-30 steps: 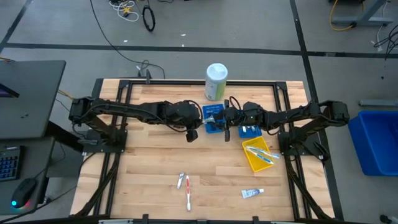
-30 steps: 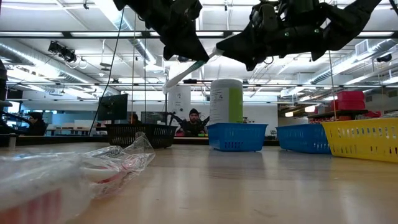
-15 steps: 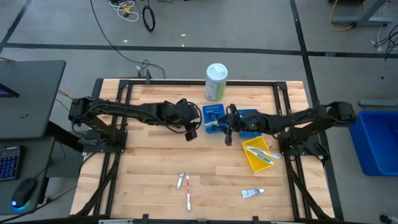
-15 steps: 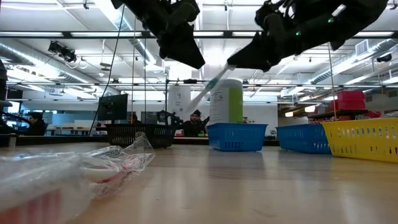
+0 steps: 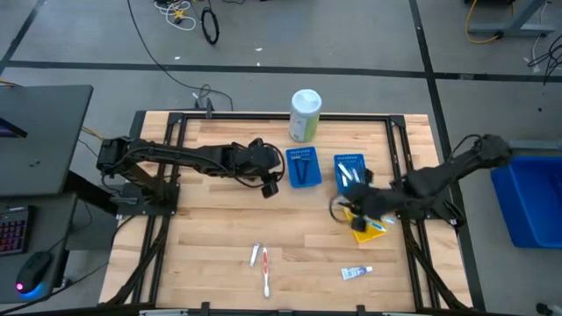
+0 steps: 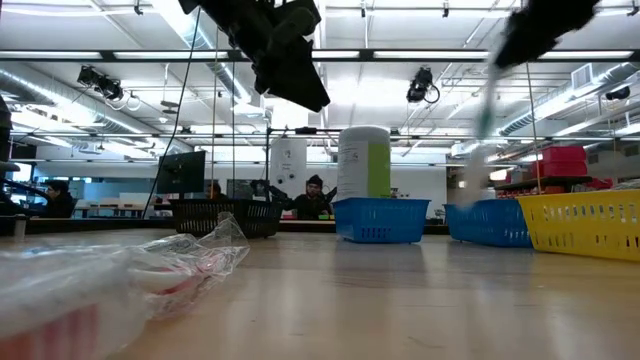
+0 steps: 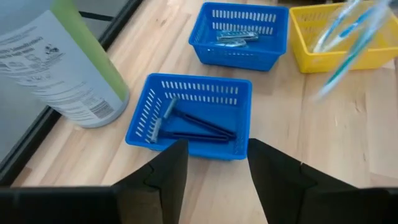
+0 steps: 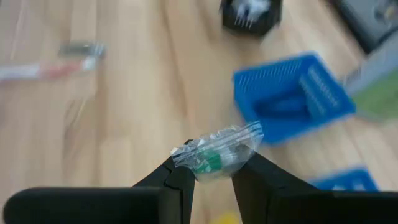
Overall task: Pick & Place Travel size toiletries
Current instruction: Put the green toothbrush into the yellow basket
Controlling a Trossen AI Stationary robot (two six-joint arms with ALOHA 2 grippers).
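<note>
My right gripper (image 5: 345, 211) is shut on a clear-wrapped toothbrush (image 8: 214, 154) and hovers at the far left corner of the yellow bin (image 5: 367, 232). The brush shows blurred in the low view (image 6: 485, 105), well above the table. My left gripper (image 7: 217, 165) is open and holds nothing. It hangs just left of the blue bin (image 5: 305, 167) that holds dark-handled razors (image 7: 193, 127). A second blue bin (image 5: 349, 170) holds white tubes. A red toothbrush (image 5: 265, 274), a small item (image 5: 255, 254) and a white tube (image 5: 356, 273) lie on the table near its front edge. My right gripper pinches the wrapped toothbrush between its two fingers, on the crumpled clear wrapper around a green part (image 8: 210, 160). The brush is lifted clear of the table and hangs below the gripper in the low view. Which end of the brush this is, I cannot tell.
A tall white-and-green canister (image 5: 305, 116) stands at the far edge behind the blue bins. A clear wrapper (image 6: 150, 265) lies close to the low camera. Bare wood lies between the bins and the items at the front.
My left gripper has let go of the wrapped toothbrush, which both grippers held over the razor bin a second ago, and has stayed in place. My right gripper has carried the brush toward the table's right and near edges, to the yellow bin.
</note>
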